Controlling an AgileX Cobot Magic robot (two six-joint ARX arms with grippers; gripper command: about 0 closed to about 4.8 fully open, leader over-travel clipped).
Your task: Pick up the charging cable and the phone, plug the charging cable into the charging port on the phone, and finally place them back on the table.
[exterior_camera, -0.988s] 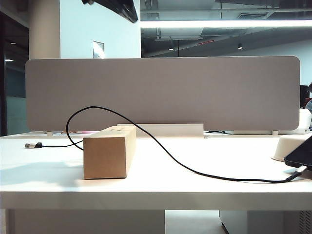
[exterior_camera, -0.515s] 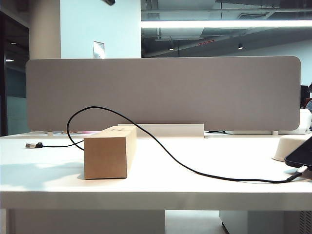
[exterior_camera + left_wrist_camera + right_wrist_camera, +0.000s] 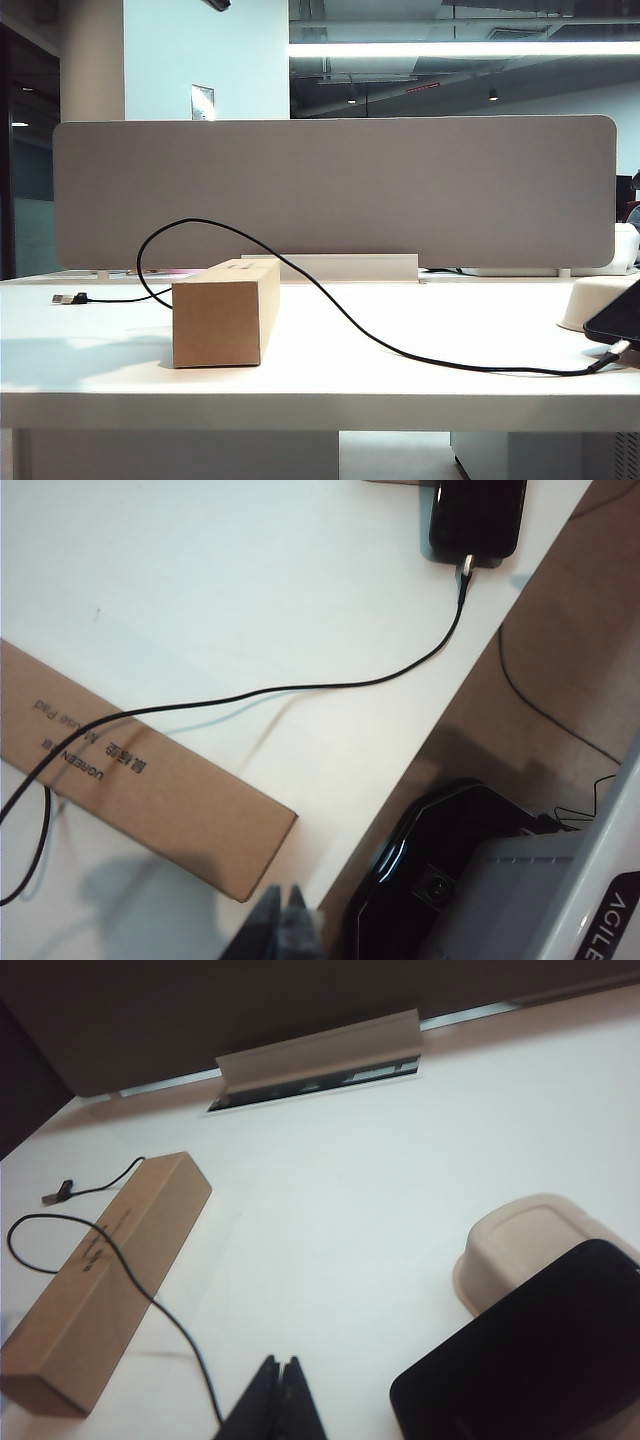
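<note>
The charging cable [image 3: 330,310] is plugged into the phone [image 3: 618,318]: you can see its silver plug seated in the phone's end, out at the right edge of the worktop [image 3: 400,385]. The phone is a flat black slab, and it sits tilted, one end propped up on a cream-white rounded dish [image 3: 520,1245] with the plugged end down toward the white surface. From there the thin black cord runs left along the worktop, climbs over the top of a long cardboard box [image 3: 225,312], arcs up in a loop above it and drops behind, finishing in a small silver plug lying flat near the far left of the worktop. The box has small printed lettering along its upper face, seen from the left wrist camera [image 3: 130,780].

The left gripper [image 3: 285,925] hangs above the box's end and the worktop's near edge, fingers pressed together, holding nothing. The right gripper [image 3: 280,1400] is above the worktop, between the cord and the phone, its fingers likewise closed tight on nothing. Neither gripper touches cable or phone.

Behind it all stands a grey fabric partition panel [image 3: 330,190], with a pale cable-tray flap [image 3: 320,1050] raised at its foot.
</note>
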